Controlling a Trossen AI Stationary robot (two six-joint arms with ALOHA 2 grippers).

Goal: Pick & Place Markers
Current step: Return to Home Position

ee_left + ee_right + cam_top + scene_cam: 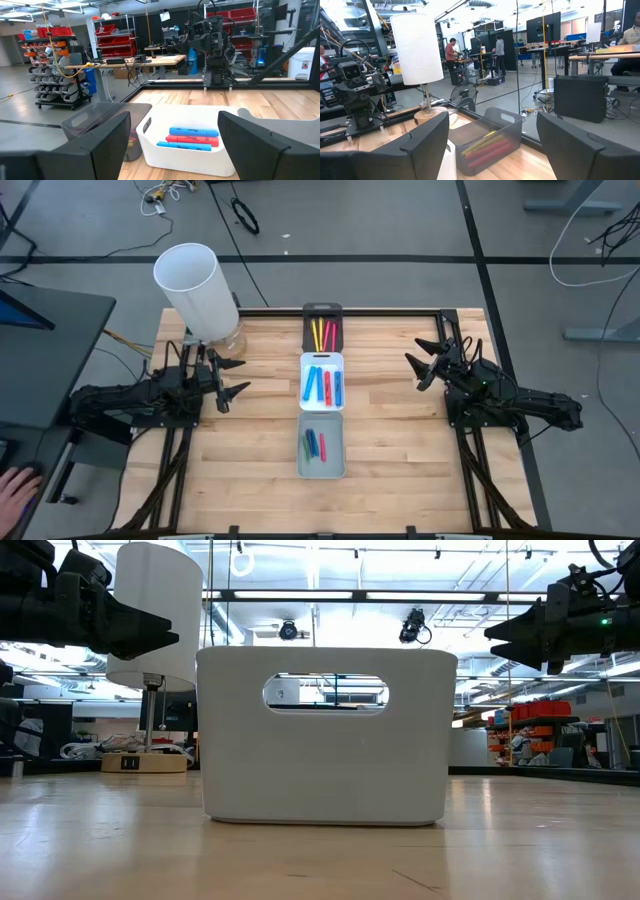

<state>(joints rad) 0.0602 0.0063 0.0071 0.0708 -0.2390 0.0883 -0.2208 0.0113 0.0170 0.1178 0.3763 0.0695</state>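
Markers lie in three trays lined up along the table's middle. The black tray (322,330) at the far end holds yellow and red ones (485,142). The white tray (322,383) holds blue and red ones (192,137). The grey tray (321,445) nearest me holds green, red and blue ones. My left gripper (232,377) hovers open to the left of the white tray, above the table. My right gripper (425,365) hovers open to the right of it. In the low view both grippers (150,640) (505,640) hang high, either side of the near tray's wall (325,735).
A lamp with a tall white cylinder shade (197,290) stands on a round wooden base at the far left corner, just behind my left gripper. Bare wood lies on both sides of the tray column. A person's hand (15,485) shows off the table's left side; people stand far back in the room.
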